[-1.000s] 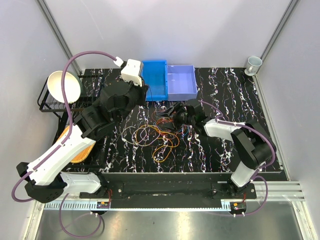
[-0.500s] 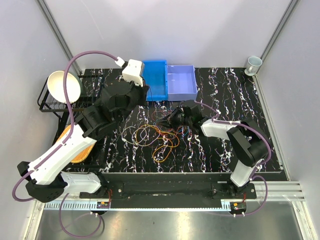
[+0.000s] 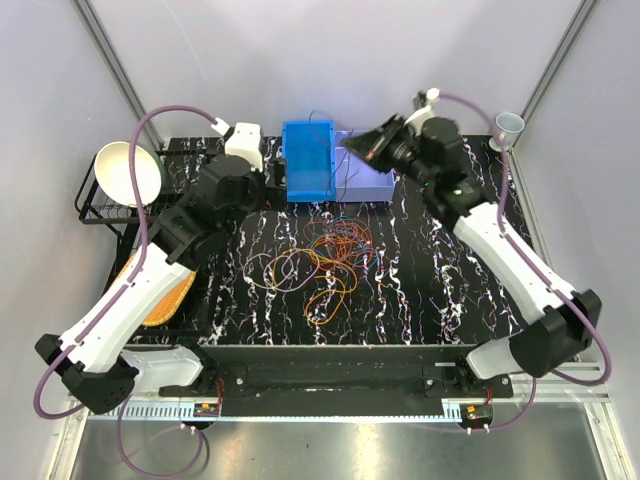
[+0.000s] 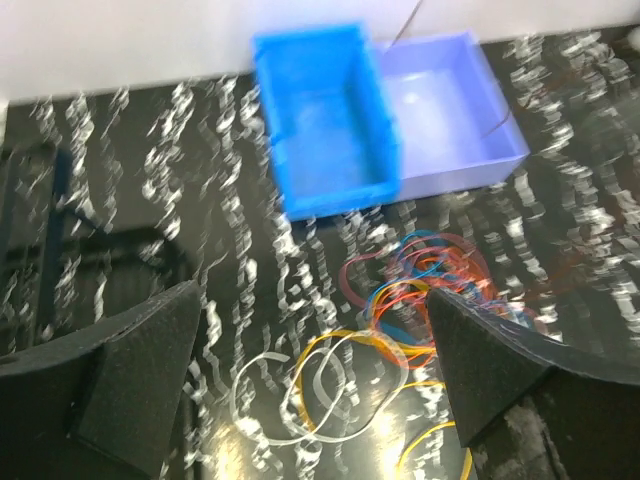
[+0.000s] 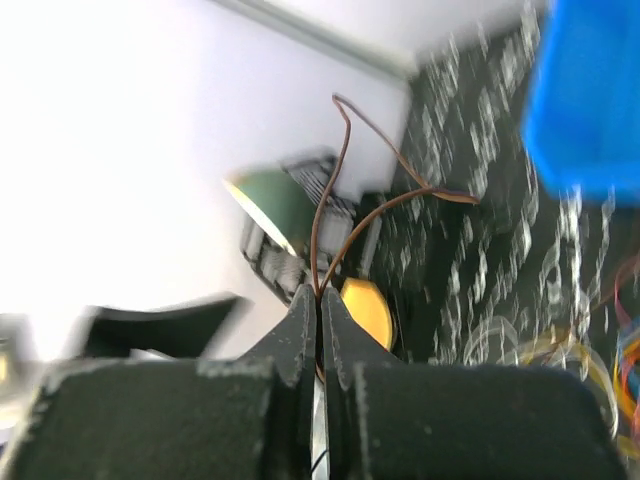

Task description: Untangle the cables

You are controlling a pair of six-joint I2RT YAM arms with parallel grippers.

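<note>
Right gripper (image 5: 320, 300) pinching one thin brown cable (image 5: 340, 215).
The other cables (image 3: 325, 262) lie in a heap on the table (image 3: 450, 270), far below that gripper and the left gripper (image 4: 312, 300), whose fingers are spread wide. The brown one could slip out, or drag the heap if it is snagged.

The left arm (image 3: 140, 290) and the right arm (image 3: 512, 258) are built alike: white shells on the long links, black housings at the joints and at the bases. A thick purple hose (image 3: 170, 110) runs along each arm. The left gripper (image 4: 312, 295) has matte black fingers (image 4: 140, 380), thick and wedge-shaped.
</note>
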